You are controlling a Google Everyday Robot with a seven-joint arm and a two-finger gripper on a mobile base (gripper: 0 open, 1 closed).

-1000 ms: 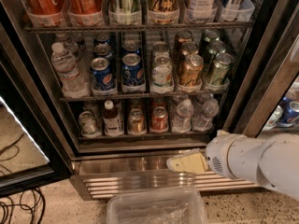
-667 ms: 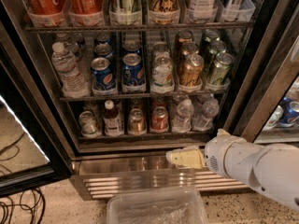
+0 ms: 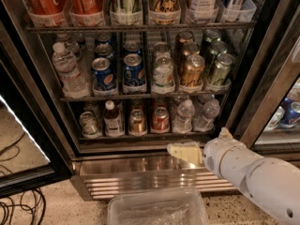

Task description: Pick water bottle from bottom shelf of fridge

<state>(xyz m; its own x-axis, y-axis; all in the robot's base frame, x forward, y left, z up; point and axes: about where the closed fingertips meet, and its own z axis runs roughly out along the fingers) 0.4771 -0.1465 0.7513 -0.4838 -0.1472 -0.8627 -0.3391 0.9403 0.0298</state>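
While its black-edged glass door (image 3: 23, 144) is hanging open at the left, the fridge (image 3: 122, 167), a tall cooler framed in brushed stainless steel, is showing wire racks crowded with drinks. Below them its slatted steel base grille (image 3: 140, 184) is catching the light in long horizontal bands. From the lower right, the robot's smooth, rounded white arm (image 3: 255, 175) is reaching in across that grille. A clear, crinkled plastic tub (image 3: 157, 210) is sitting on the speckled floor (image 3: 56, 205) just in front of the grille.

The bottom shelf (image 3: 136, 136), a dark wire rack with a thin front rail, is carrying a row of small containers. From the left they are a silvery can (image 3: 89, 124), a dark-liquid bottle (image 3: 112, 120) with a white label, a bronze can (image 3: 137, 121) and a red can (image 3: 160, 119). Then comes the water bottle (image 3: 183, 117), with a second clear bottle (image 3: 206, 115) just beside it on the right. On the rack above, a taller clear bottle (image 3: 68, 71) is standing at the left end, beside blue cans (image 3: 103, 74).

The gripper (image 3: 185, 153), flat and cream-coloured, is hovering in front of the steel ledge just under the bottom shelf, below the water bottle and apart from it. Whether it is set wide or narrow cannot be told. The water bottle, small, ribbed and clear with a pale cap, is standing upright toward the right of the bottom shelf.
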